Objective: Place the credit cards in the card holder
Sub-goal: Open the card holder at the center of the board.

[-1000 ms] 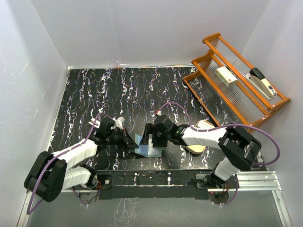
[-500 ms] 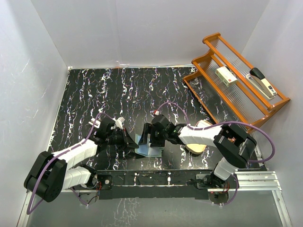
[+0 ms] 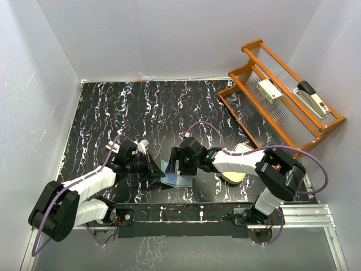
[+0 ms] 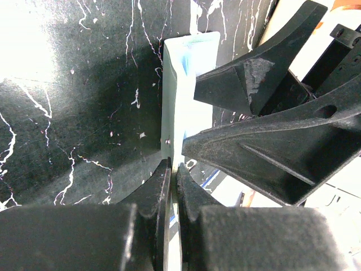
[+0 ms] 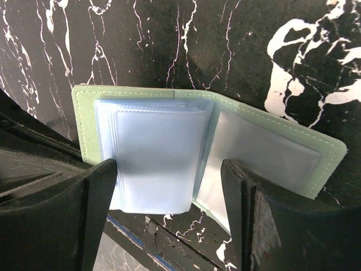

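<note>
The card holder (image 5: 265, 152) lies open on the black bench (image 3: 113, 113), close to the near edge and about in the middle, between the two arms. It is green on the outside. In the right wrist view we see both halves opened out. The plastic sleeves (image 5: 155, 161) are pale blue and sit in a neat pile on the half at the left of that picture. The other half shows a see-through pocket. The sleeves look a bit blurry, so we cannot count them.

The right hand (image 5: 169, 169) hangs over the card holder with its two fingers spread wide. One finger is at each side of the pile. We cannot tell if they touch the sleeves.

The left hand (image 4: 174, 175) comes in from the other side. Its fingers are pressed together and pinch the thin edge of the card holder (image 4: 186, 84).

A tan bowl-like thing (image 3: 234, 172) sits on the bench under the right arm. Far off, in the back right corner, stands a wooden rack (image 3: 248, 70). A stapler (image 3: 313, 97) and a small white box (image 3: 269, 90) rest on it.
</note>
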`<state>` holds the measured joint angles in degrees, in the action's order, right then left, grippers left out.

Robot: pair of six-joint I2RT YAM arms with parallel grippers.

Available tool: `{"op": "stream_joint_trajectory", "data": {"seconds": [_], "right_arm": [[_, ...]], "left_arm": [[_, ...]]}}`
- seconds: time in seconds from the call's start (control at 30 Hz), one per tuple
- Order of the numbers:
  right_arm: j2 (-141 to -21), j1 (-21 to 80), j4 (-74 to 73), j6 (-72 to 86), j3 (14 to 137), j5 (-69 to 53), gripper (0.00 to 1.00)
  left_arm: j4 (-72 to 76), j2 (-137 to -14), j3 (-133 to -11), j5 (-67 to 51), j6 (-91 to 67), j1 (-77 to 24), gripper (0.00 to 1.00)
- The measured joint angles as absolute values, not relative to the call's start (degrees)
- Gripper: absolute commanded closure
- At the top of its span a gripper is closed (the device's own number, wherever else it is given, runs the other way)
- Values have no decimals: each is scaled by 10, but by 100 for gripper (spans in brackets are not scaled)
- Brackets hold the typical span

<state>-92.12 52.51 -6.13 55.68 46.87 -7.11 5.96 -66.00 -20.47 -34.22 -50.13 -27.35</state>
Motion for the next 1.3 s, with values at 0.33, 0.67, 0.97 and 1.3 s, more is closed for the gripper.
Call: {"op": "stream_joint_trajectory", "data": {"seconds": [0.33, 0.67, 0.97, 1.3], "right_arm": [[-907, 526, -138, 541, 488, -17, 27], [-895, 526, -255, 524, 515, 67, 33], [-860, 525, -363, 508, 543, 114, 44], [-843, 525, -314, 435, 557, 69, 63]], "left_arm": [[59, -658, -204, -340, -501, -275, 100], [53, -656, -204, -336, -501, -275, 99], [50, -653, -204, -334, -501, -275, 69], [36, -654, -206, -323, -496, -275, 60]]}}
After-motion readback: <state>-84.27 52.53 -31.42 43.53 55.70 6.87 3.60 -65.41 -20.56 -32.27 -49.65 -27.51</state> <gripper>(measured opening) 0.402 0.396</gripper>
